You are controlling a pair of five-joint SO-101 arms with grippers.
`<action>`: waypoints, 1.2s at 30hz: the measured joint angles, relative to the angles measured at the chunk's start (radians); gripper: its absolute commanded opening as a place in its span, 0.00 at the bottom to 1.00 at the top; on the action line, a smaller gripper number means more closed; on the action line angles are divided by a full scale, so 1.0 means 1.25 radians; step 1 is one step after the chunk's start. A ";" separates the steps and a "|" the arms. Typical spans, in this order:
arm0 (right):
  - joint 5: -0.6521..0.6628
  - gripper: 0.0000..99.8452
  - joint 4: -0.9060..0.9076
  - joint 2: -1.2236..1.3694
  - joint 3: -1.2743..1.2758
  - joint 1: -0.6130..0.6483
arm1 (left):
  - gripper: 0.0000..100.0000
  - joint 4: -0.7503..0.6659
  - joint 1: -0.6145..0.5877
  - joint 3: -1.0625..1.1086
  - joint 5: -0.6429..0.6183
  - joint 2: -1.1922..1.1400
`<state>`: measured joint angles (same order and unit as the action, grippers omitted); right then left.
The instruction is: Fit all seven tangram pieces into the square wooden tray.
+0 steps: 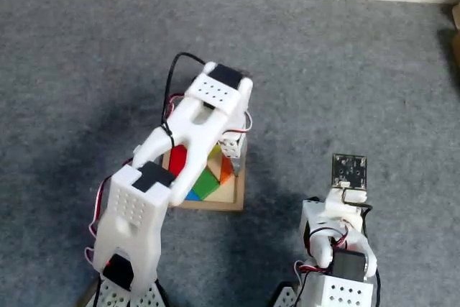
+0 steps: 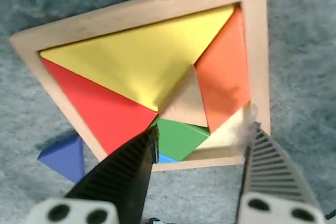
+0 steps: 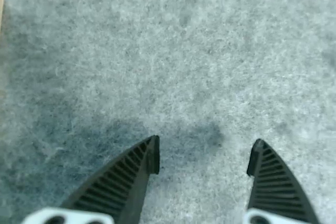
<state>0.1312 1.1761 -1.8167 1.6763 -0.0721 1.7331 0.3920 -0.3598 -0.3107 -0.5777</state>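
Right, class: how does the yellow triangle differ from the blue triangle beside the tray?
The yellow triangle looks much larger than the blue triangle. The yellow one lies inside the wooden tray; the blue one lies outside it on the carpet. Both are triangles.

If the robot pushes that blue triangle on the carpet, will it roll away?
The blue triangle looks like a stiff, flat-sided block, so it probably won't roll or bend. The fuzzy grey carpet would likely grip it, so it may scoot rather than glide.
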 measured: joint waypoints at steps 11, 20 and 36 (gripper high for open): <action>0.000 0.27 0.000 0.000 0.000 0.000 | 0.25 -0.044 -0.044 -0.052 0.063 0.000; 0.000 0.27 0.000 0.000 0.000 0.000 | 0.20 -0.161 -0.142 0.004 0.238 0.000; 0.000 0.27 0.000 0.000 0.000 0.000 | 0.20 -0.210 -0.117 0.082 0.285 0.015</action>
<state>0.1312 1.1761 -1.8167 1.6763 -0.0721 1.4707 0.2463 -0.2570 0.0453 -0.5593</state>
